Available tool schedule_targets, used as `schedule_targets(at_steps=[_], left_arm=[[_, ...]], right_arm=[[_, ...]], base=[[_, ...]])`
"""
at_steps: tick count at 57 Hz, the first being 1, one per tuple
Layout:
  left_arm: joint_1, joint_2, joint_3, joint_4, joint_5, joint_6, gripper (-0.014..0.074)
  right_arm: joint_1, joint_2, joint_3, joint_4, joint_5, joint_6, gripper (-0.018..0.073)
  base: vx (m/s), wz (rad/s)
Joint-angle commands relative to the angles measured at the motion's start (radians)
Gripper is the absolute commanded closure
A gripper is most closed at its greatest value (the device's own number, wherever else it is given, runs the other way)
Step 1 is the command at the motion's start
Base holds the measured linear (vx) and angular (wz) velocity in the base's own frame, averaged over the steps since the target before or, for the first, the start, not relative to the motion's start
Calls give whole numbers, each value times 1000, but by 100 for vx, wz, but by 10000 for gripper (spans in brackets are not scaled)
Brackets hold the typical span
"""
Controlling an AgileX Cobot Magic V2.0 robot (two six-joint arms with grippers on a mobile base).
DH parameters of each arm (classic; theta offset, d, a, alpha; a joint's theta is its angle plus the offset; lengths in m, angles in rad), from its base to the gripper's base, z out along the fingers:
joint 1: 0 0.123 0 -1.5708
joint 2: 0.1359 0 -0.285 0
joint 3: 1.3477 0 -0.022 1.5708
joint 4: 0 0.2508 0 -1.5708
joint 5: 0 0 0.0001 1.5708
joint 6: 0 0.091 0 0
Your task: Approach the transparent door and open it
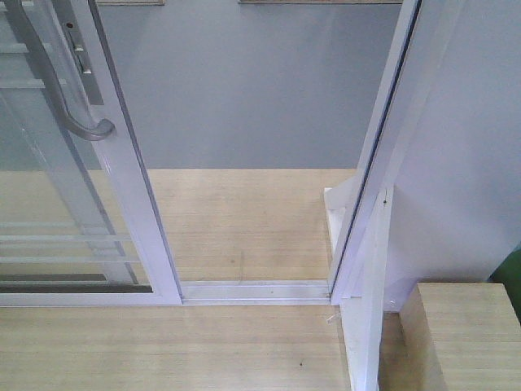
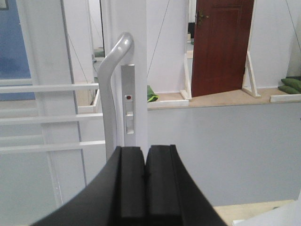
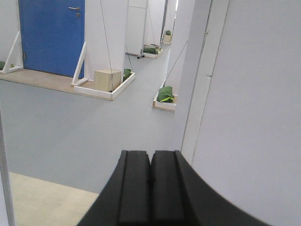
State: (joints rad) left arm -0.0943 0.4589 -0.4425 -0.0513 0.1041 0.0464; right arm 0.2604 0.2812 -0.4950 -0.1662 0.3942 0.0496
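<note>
Right, the door [image 1: 122,163] sits at the left of the opening, slid well aside on its track [image 1: 252,291], a gap showing through to the grey floor beyond. Left hand [image 2: 145,176] is pressed shut on nothing, pointed at the handle [image 2: 113,84]; right hand [image 3: 150,181] shut too, facing the gap. That glass panel looks heavy, rigid and fragile, so I'd take the curved handle, not the thin bars [image 2: 47,117].

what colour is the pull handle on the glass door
Light grey pull handle on the white-framed transparent door; clearest in the left wrist view.
</note>
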Motion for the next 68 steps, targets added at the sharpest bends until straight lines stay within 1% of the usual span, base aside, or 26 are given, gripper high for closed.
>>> schedule_targets(at_steps=[1,26,31,35,40,44,49,58,59,60,62,68], left_arm=[[-8,3,-27,-7,-64,-8,596],[-8,3,-27,-7,-59,-8,594],[-6,3,-28,22,-66,10,594],[-6,-12,-20,27,-30,10,594],[-7,-68,46,27,-6,15,594],[-7,-138,146,22,-13,15,594],[-7,-248,284,19,-49,11,594],[-7,-427,486,19,-120,-46,594],[-7,-444,493,19,-119,-59,594],[-7,-461,491,19,-89,-71,594],[-6,-485,485,19,-55,-71,594],[-6,-484,485,19,-62,-70,594]], right_arm=[[-5,8,-28,-4,-52,0,558],[-5,8,-28,-4,-52,0,558],[-5,8,-28,-4,-52,-1,558],[-5,8,-28,-4,-52,-1,558],[-5,8,-28,-4,-51,-1,558],[-5,8,-28,-4,-52,-1,558],[-5,8,-28,-4,-52,-1,558],[-5,8,-28,-4,-52,-1,558],[-5,8,-28,-4,-52,-1,558],[-5,8,-28,-4,-52,-1,558],[-5,8,-28,-4,-52,-1,558],[-5,8,-28,-4,-52,-1,558]], base=[[0,0],[0,0],[0,0],[0,0],[0,0],[0,0],[0,0],[0,0],[0,0],[0,0],[0,0],[0,0]])
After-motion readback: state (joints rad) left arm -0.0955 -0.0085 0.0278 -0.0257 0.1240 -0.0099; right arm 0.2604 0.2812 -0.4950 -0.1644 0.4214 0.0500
